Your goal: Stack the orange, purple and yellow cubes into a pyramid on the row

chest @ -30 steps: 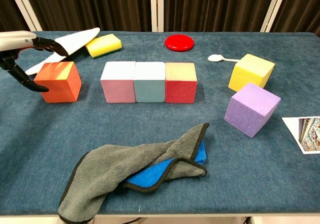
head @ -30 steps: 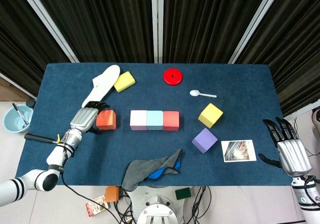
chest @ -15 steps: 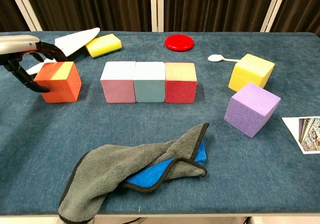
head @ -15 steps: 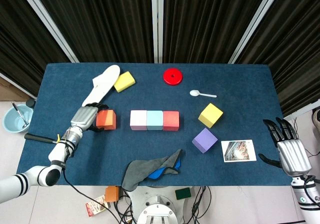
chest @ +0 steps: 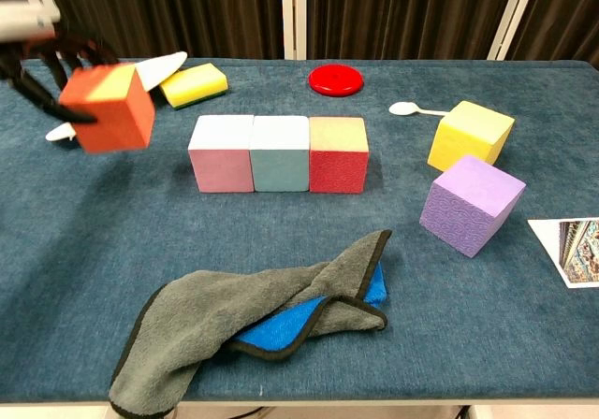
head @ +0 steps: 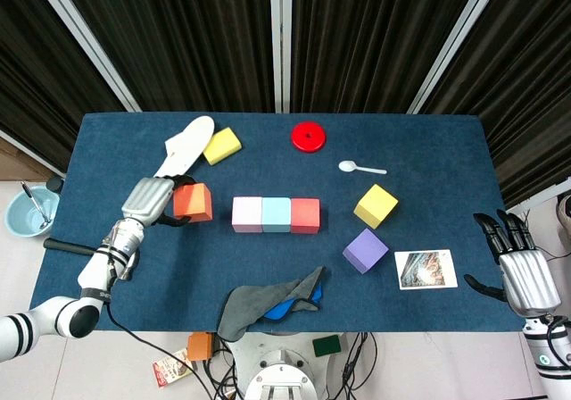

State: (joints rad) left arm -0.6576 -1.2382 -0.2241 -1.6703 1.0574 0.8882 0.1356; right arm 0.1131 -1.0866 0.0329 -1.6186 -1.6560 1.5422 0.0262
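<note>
My left hand (head: 149,200) (chest: 42,59) grips the orange cube (head: 192,202) (chest: 107,107) and holds it tilted above the table, left of the row. The row (head: 276,214) (chest: 278,152) is a pink, a light blue and a red cube side by side at the table's middle. The yellow cube (head: 376,205) (chest: 471,135) and the purple cube (head: 365,250) (chest: 471,204) sit on the cloth to the right of the row. My right hand (head: 521,268) hovers open off the table's right front corner, seen only in the head view.
A grey and blue rag (head: 270,300) (chest: 253,321) lies in front of the row. A white shoe sole (head: 183,149) and yellow sponge (head: 221,145) lie at back left, a red disc (head: 308,137) and white spoon (head: 360,167) at back. A photo card (head: 426,269) lies at front right.
My left hand closed on the orange cube and lifted it off the table, tilting it. The right hand stayed in place.
</note>
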